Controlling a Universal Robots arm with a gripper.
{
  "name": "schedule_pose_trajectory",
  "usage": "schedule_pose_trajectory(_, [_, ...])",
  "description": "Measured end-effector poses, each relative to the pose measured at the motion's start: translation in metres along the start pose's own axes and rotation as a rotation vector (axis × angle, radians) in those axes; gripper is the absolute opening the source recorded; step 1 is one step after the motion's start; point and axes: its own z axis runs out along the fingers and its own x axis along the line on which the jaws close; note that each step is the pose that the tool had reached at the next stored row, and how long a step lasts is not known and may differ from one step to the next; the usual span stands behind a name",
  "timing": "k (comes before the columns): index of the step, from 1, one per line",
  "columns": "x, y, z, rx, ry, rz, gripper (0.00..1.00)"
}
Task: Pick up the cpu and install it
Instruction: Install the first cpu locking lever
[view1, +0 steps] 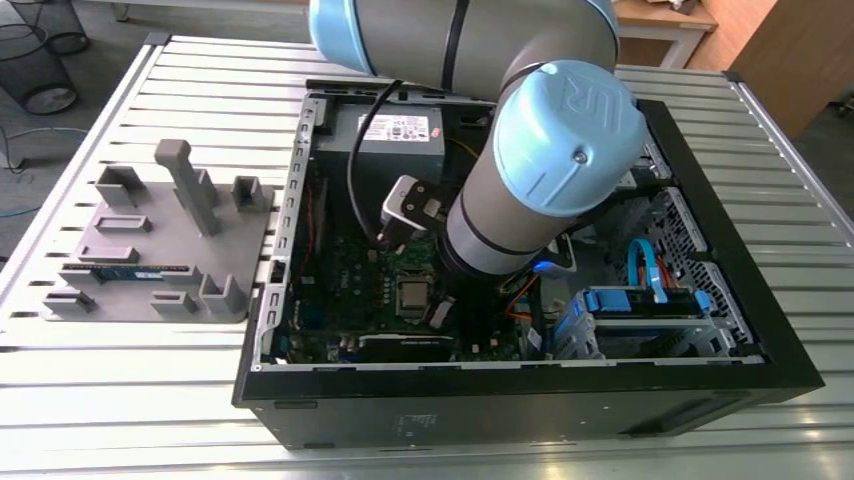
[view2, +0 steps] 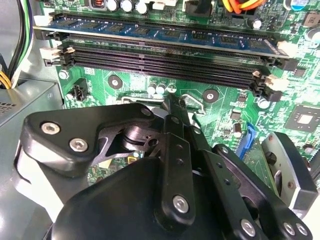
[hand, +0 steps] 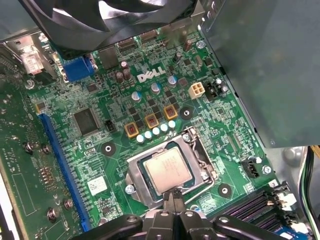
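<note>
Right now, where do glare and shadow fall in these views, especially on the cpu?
In the first wrist view the cpu has a soft even sheen, no hard glare; the fan blades show bright streaks. In the exterior view the arm's blue cap carries a highlight, and the case interior under it lies in shade.
</note>
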Motion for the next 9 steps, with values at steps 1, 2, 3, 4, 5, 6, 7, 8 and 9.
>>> schedule_pose_trajectory(1, [0.0006,-0.0001,-0.0003,-0.0003,0.0003,0.0,0.11])
schedule_pose_trajectory(2, [0.0011,-0.0004,-0.0006,0.0001,0.0004,0.0,0.11])
schedule_pose_trajectory(3, [0.0016,-0.0008,-0.0008,0.0002,0.0004,0.0,0.11])
schedule_pose_trajectory(4, [0.0021,-0.001,-0.0009,0.0003,0.0004,0.0,0.11])
schedule_pose_trajectory(5, [0.0026,-0.0012,-0.001,0.0003,0.0006,0.0,0.11])
schedule_pose_trajectory(6, [0.003,-0.0014,-0.0011,0.0002,0.0005,0.0,0.11])
schedule_pose_trajectory(7, [0.0035,-0.0016,-0.0012,0.0002,0.0005,0.0,0.11])
schedule_pose_trajectory(8, [0.0038,-0.0018,-0.0013,0.0002,0.0005,0.0,0.11])
schedule_pose_trajectory(9, [0.0042,-0.0021,-0.0014,0.0002,0.0006,0.0,0.11])
